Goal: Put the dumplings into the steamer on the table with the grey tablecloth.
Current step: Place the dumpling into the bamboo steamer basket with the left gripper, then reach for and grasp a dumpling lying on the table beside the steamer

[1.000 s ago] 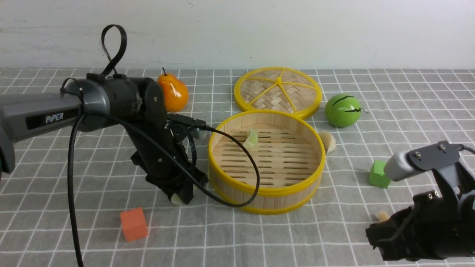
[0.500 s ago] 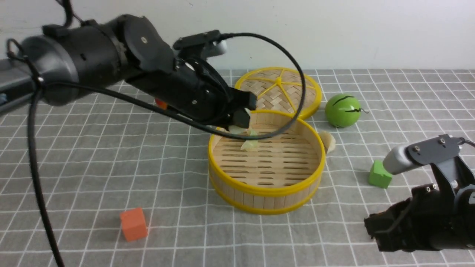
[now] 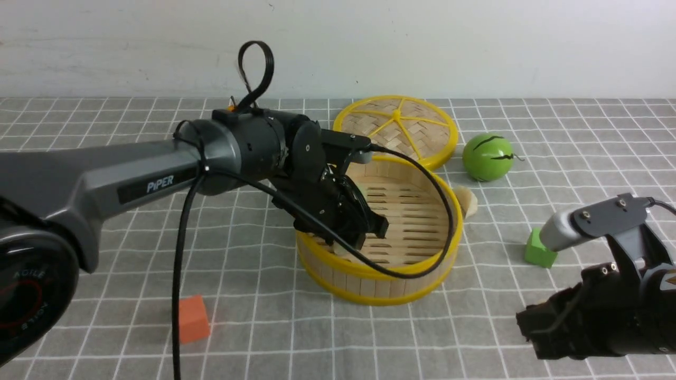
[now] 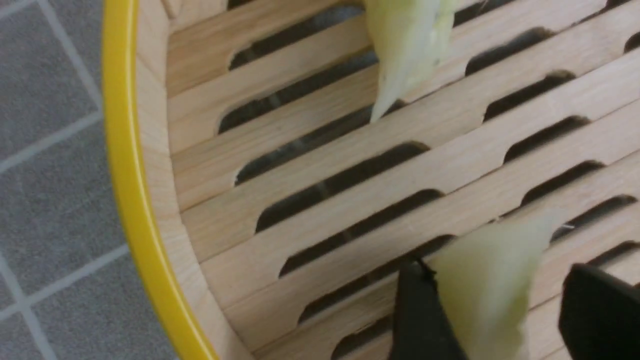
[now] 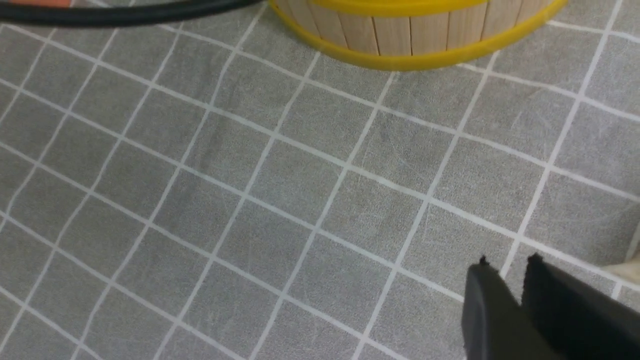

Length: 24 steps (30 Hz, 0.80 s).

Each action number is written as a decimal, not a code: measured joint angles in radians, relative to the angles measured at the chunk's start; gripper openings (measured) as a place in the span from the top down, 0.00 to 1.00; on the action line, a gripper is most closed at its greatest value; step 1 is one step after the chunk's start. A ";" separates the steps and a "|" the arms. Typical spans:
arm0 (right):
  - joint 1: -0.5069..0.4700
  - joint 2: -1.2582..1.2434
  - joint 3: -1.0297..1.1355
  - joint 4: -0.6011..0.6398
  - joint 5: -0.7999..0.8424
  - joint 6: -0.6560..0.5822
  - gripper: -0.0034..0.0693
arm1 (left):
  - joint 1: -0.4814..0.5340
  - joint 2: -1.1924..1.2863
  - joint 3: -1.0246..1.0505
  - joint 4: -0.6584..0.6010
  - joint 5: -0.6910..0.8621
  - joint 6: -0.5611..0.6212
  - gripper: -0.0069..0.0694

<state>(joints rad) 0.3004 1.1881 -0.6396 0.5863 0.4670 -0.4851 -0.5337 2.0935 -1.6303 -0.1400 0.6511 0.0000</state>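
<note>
"Green dumpling (image 4: 487, 295) is sitting between the left gripper's (image 4: 495, 265) fingers, lower right of the wrist frame. Is it letting go?"

"It is. A gap is showing between the dumpling and one finger, so the grip is coming off. A second ago that gripper was pinching something pale down on the cloth (image 3: 237, 274), left of the steamer (image 3: 380, 269). Now it is reaching inside the basket, at the centre of the front view."

"So that is making two in?"

"I am judging so. The other green one (image 4: 407, 45) is lying on the slats at the top of the wrist frame. Two cream ones are waiting outside."

"Where?"

"One (image 3: 467, 200) is leaning just beside the steamer's right wall. The right gripper (image 5: 510, 280), lower right of the front view, is hanging over bare cloth, barely ajar and gripping nothing. A pale sliver (image 5: 624, 270) at the right edge of its own frame is probably the last one, though too little is showing."

"How is the released one looking?"

"Translucent yellow-green, tapering to a point and blurring, so I am not making out its pleats. It is seeming light enough to tip over as it lands."
</note>
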 joint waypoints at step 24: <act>-0.137 0.178 -0.055 -0.182 -0.035 0.292 0.31 | 0.000 -0.929 -0.177 0.175 0.592 -0.013 0.93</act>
<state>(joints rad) 0.1631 1.3661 -0.6947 0.4047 0.4318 -0.1930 -0.5338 1.1640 -1.8076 0.0352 1.2432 -0.0131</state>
